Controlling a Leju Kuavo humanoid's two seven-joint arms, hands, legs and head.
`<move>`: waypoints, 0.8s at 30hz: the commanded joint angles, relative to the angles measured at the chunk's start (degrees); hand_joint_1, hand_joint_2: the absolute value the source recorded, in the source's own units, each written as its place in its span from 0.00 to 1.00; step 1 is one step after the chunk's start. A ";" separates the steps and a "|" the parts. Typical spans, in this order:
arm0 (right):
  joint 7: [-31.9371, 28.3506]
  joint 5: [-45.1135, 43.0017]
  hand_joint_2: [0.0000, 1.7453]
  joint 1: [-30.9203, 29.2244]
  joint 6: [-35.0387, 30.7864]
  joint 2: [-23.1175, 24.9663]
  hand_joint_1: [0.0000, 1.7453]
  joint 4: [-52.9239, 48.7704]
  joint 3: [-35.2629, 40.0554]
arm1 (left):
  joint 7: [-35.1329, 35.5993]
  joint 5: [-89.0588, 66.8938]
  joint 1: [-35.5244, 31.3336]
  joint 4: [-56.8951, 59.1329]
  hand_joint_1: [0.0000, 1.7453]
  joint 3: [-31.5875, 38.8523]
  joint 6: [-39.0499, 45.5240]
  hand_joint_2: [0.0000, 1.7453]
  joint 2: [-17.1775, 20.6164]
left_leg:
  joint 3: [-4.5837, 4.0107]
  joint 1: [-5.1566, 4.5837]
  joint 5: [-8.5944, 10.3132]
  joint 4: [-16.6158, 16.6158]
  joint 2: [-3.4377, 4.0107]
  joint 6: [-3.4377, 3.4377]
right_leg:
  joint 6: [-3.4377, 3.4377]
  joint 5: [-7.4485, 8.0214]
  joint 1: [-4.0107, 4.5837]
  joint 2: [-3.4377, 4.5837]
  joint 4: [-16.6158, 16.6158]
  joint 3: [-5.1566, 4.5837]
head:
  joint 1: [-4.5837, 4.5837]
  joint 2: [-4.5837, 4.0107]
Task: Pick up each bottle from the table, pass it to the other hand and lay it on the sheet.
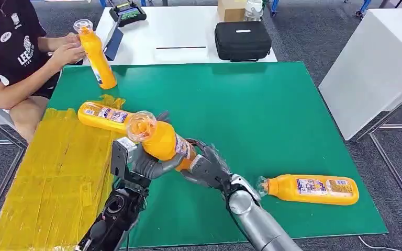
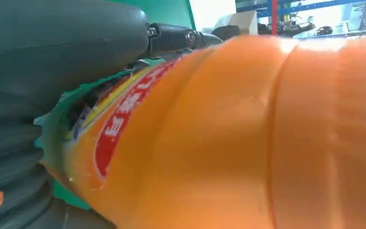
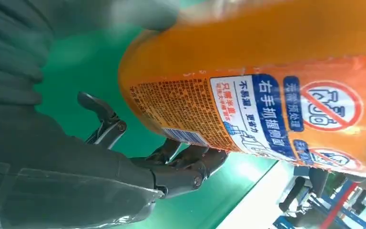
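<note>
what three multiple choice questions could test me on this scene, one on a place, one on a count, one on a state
1. Where does the bottle near the person's hands stand?
A. on the green mat's far left corner
B. on the black case
C. on the floor

2. How many orange bottles show in the head view?
A. two
B. four
C. six

3. What is the state of the bottle between the robot's hands?
A. lying on the yellow sheet
B. held above the mat by both hands
C. standing upright alone

Answers: 1 A, the upright bottle rests on the green mat. 2 B, it joins one on the yellow sheet, the bottle at right and the held bottle. 3 B, left hand and right hand both grip it.
</note>
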 commanded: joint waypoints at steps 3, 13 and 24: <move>-0.27 -0.27 1.00 -1.66 -0.37 -0.46 1.00 3.28 1.02 | -0.60 0.57 -1.25 3.70 1.00 0.87 -0.21 1.00 -0.01 | 0.19 0.02 -0.05 -0.05 0.04 -0.09 | -0.07 -0.04 0.02 0.07 -0.07 0.19 | 0.00 0.00; -0.53 -0.34 1.00 -1.53 -0.16 -0.83 1.00 2.92 1.22 | -2.03 1.11 -1.34 2.91 1.00 0.49 -1.30 1.00 0.15 | 0.32 0.04 -0.11 -0.04 0.06 -0.13 | -0.09 -0.10 0.03 0.10 -0.07 0.33 | 0.00 0.00; -0.86 -4.11 1.00 1.07 -1.74 -2.72 0.00 -4.68 -1.19 | -4.12 2.24 -0.27 -2.40 1.00 1.34 -2.71 1.00 1.34 | 0.14 0.03 -0.07 -0.01 0.00 -0.09 | -0.06 -0.07 0.03 0.03 -0.04 0.17 | 0.00 0.00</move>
